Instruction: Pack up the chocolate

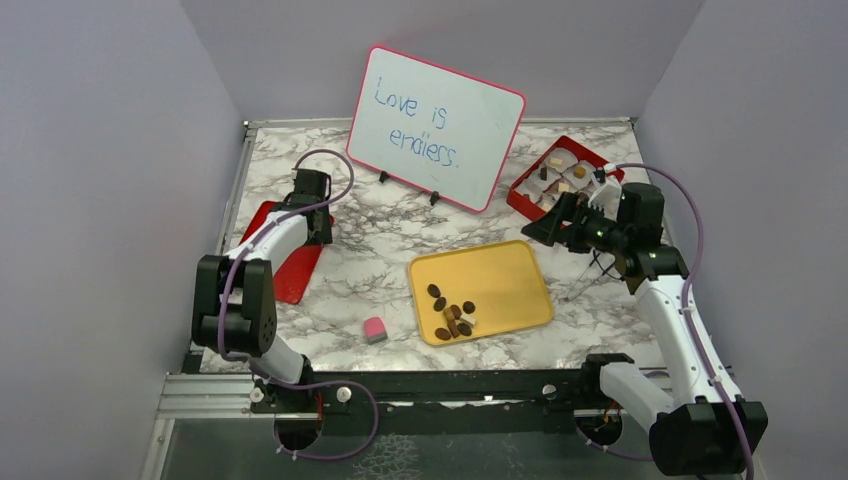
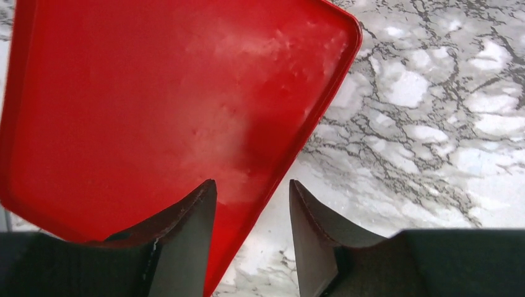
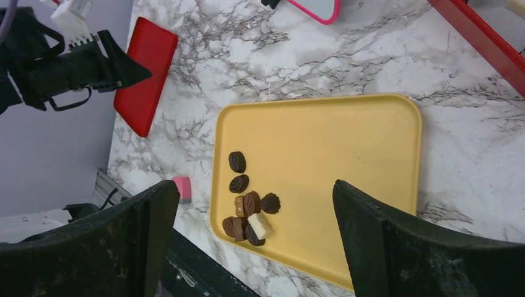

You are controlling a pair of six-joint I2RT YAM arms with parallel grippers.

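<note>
Several small chocolates (image 1: 452, 312), mostly dark brown with one cream-white piece, lie clustered at the near left corner of a yellow tray (image 1: 500, 275); they also show in the right wrist view (image 3: 247, 210). A red compartment box (image 1: 522, 190) at the back right holds a few more pieces. My right gripper (image 1: 540, 228) hangs open and empty above the table between that box and the tray, its jaws wide apart (image 3: 251, 185). My left gripper (image 1: 320, 230) is open and empty over the right edge of a flat red lid (image 2: 155, 93), one finger over the lid and one over the table.
A pink-framed whiteboard (image 1: 435, 125) reading "Love is endless." stands at the back centre. A pink-and-white cube (image 1: 374, 329) lies on the marble table left of the tray. The red lid (image 1: 290, 265) lies at the left. Grey walls enclose the table.
</note>
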